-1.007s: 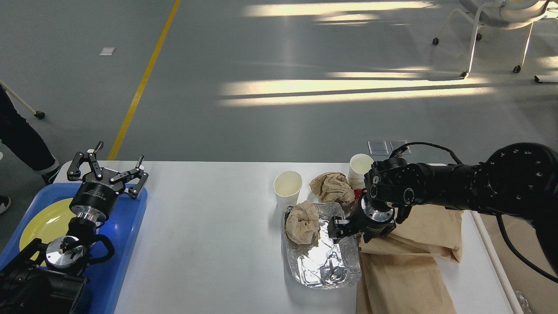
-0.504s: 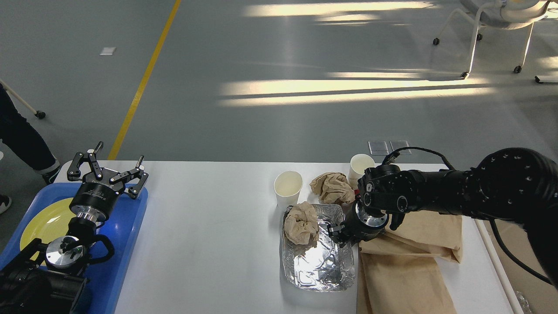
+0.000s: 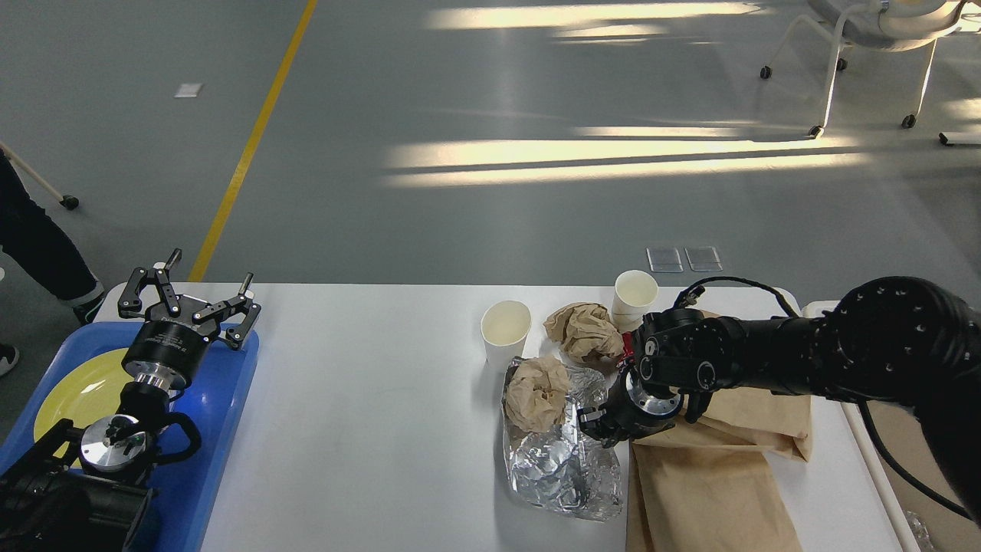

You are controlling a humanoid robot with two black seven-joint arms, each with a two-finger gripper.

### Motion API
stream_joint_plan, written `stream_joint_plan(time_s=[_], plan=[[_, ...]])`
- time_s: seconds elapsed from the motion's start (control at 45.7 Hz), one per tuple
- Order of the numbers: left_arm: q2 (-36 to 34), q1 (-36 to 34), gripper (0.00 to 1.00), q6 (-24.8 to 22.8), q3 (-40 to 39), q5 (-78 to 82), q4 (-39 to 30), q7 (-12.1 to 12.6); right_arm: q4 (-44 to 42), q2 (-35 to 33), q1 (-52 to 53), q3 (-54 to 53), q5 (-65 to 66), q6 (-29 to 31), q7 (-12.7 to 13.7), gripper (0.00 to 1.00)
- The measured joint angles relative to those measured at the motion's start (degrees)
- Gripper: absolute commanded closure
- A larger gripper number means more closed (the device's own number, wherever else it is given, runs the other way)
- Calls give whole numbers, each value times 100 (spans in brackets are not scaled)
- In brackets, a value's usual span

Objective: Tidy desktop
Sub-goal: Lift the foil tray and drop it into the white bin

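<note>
The white desktop (image 3: 368,399) carries a crumpled foil tray (image 3: 559,468) with a brown paper ball (image 3: 536,391) in its far end. My right gripper (image 3: 594,423) is at the tray's right rim and shut on the foil, which is buckled and raised on that side. A second paper ball (image 3: 584,330) lies just behind it, between two white paper cups (image 3: 506,330) (image 3: 634,299). Flat brown paper bags (image 3: 713,483) lie under my right arm. My left gripper (image 3: 188,295) hangs open over the blue tray (image 3: 222,429) at the far left, holding nothing.
A yellow plate (image 3: 84,387) sits in the blue tray. The rim of a white bin (image 3: 862,437) runs along the desktop's right edge. A person's leg (image 3: 38,253) stands by the far left corner. Bare tabletop lies between the blue tray and the cups.
My right gripper has moved left and nearer along the foil tray's right rim and closed on it. The tray has crumpled and tilted, and the paper ball in it shifted slightly right.
</note>
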State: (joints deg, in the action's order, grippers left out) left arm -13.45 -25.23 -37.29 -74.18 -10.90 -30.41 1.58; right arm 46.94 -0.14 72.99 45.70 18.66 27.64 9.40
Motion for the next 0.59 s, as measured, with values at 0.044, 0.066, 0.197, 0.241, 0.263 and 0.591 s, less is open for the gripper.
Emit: stream_joint_plan(time_s=[0.044,0.066,0.197,0.241,0.263,0.591], plan=[[0,0,4,0,0,0,0,0,30,-18,30,0,-5,8,0,100],[0,0,4,0,0,0,0,0,53,-32,60,2,-7,15,0,100],[0,0,4,0,0,0,0,0,312,-189,249,7,-12,39,-7,100],[0,0,4,0,0,0,0,0,453,-294,381,-7,-11,39,-13,100],[0,0,4,0,0,0,0,0,530,-341,445,-15,-11,38,-16,100],[0,0,4,0,0,0,0,0,1583,-1041,1322,-50,-2,84,-50,100]])
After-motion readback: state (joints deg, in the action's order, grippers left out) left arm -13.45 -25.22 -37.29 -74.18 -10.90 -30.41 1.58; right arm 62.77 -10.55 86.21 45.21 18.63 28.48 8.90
